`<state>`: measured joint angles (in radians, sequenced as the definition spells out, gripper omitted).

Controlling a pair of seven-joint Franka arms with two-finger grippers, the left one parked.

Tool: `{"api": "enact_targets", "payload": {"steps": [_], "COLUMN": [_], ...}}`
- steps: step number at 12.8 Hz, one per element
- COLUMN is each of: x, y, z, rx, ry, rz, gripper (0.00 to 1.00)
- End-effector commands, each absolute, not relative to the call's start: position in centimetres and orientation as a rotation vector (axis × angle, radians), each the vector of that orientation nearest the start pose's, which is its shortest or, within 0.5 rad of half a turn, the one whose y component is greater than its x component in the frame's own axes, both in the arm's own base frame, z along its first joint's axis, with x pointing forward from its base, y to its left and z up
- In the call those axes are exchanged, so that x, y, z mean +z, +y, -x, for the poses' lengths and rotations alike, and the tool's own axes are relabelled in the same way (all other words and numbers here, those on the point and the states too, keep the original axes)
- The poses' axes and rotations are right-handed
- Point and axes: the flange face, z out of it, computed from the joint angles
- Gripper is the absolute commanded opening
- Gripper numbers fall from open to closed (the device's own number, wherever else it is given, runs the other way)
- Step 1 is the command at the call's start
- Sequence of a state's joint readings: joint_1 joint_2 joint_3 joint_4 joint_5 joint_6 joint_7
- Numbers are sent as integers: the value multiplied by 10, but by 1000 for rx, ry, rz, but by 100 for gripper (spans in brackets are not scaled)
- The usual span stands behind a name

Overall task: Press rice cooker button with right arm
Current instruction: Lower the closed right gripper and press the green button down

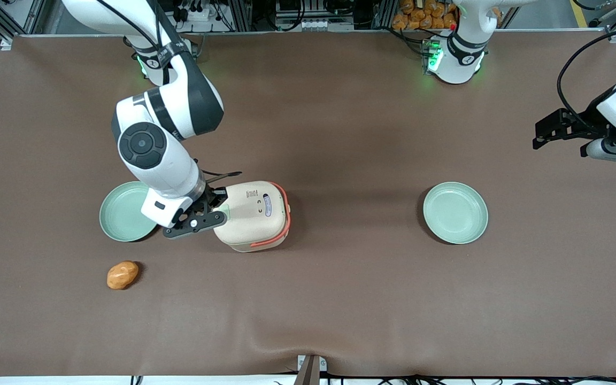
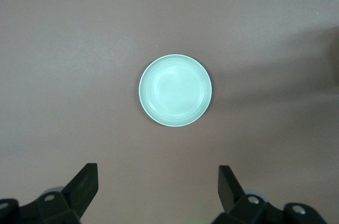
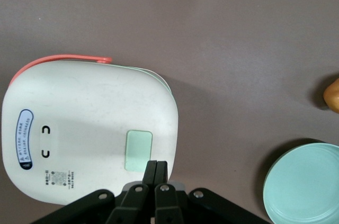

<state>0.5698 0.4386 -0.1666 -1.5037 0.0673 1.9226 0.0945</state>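
Note:
The cream rice cooker (image 1: 252,215) with its coral handle (image 1: 285,214) stands lid facing up on the brown table, beside a mint plate (image 1: 123,210). In the right wrist view its lid (image 3: 87,128) carries a pale green rectangular button (image 3: 139,150). The right arm's black gripper (image 3: 156,163) is shut, fingers pressed together, its tips at the cooker's edge just beside the button's corner. From the front the gripper (image 1: 221,204) shows at the cooker's side toward the plate, mostly covered by the wrist.
An orange bread-like lump (image 1: 122,275) lies nearer the front camera than the plate (image 3: 306,182). A second mint plate (image 1: 455,212) sits toward the parked arm's end, also seen in the left wrist view as the same plate (image 2: 175,90).

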Motion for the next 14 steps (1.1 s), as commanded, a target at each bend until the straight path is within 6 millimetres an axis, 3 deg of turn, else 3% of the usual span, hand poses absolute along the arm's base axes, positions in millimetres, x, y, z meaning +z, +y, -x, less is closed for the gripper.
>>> {"api": "enact_targets", "payload": {"steps": [1, 4, 14], "x": [407, 389, 374], "y": [306, 322, 307], "z": [-622, -618, -616], "rx": [-20, -10, 59], "ry": [-476, -516, -438], "rz": [3101, 3103, 3128], "gripper": [0, 0, 0]}}
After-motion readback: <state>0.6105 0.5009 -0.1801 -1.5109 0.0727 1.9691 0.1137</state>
